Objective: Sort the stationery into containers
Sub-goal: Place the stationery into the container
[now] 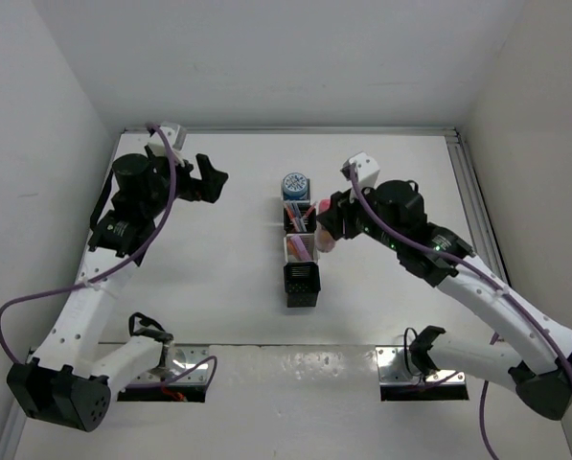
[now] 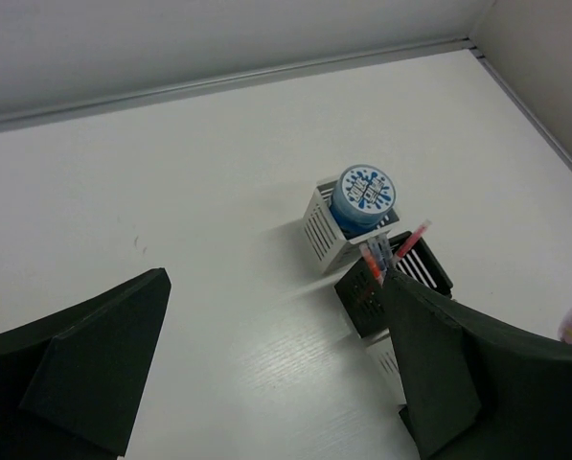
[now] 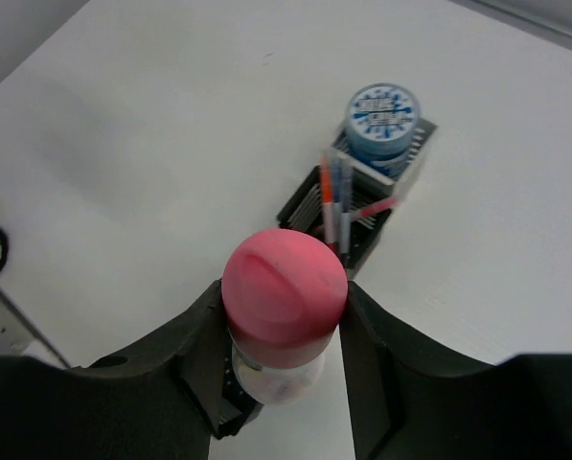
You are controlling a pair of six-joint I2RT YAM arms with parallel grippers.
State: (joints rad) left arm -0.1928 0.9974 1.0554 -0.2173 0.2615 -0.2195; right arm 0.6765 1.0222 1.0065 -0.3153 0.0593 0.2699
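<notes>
Marker (image 3: 284,287), pink-capped and stubby, sits pinched in our right gripper (image 3: 284,335) over the side of the row of cups (image 1: 302,285), near the mesh cup (image 3: 300,203) holding the pens (image 3: 335,196); our left gripper (image 1: 212,179) hangs spread, well apart. If we release off-centre, we judge it could strike a rim or the pens and tumble onto the table (image 1: 218,287).

1. The row of cups (image 1: 303,287) runs near to far at mid-table, between my two arms.
2. The roll (image 1: 296,182) stands in the farthest cup (image 2: 319,230), and the pens (image 3: 335,196) stand in the next cup (image 3: 300,203) nearer me.
3. The marker (image 3: 284,292) sits between the fingers of my right pincer (image 1: 326,233), just right of the third cup (image 1: 298,249).
4. My left pincer (image 1: 212,182) is left of the row, well apart.
</notes>
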